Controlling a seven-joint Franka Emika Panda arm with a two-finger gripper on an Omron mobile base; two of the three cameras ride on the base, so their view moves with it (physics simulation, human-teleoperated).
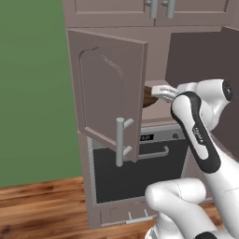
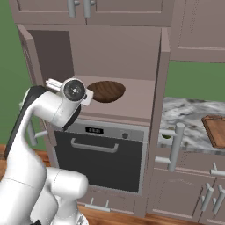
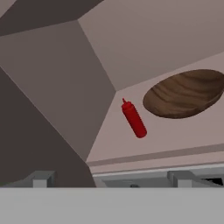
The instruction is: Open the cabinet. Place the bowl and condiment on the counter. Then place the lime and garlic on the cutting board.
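Note:
The cabinet stands open, its arched door [image 1: 107,93] swung out to the left with the grey bar handle [image 1: 120,142]. On the shelf inside lie the dark wooden bowl [image 3: 186,93] [image 2: 105,91] and, to its left, the red condiment bottle [image 3: 134,119], upright. My gripper [image 3: 111,179] is open and empty at the shelf's front edge, short of both things; its white hand [image 1: 163,91] reaches in beside the bowl [image 1: 148,97]. The cutting board [image 2: 215,129] lies on the marble counter [image 2: 184,112] at the right. A small green ball, the lime [image 2: 166,136], peeks from behind a door handle. The garlic is out of view.
A dark built-in oven [image 2: 101,149] with a bar handle sits right under the cabinet shelf. The cabinet's right door [image 2: 161,110] stands edge-on between shelf and counter, handle [image 2: 176,145] sticking out. Wall cabinets [image 2: 88,11] hang above. Wooden floor lies below.

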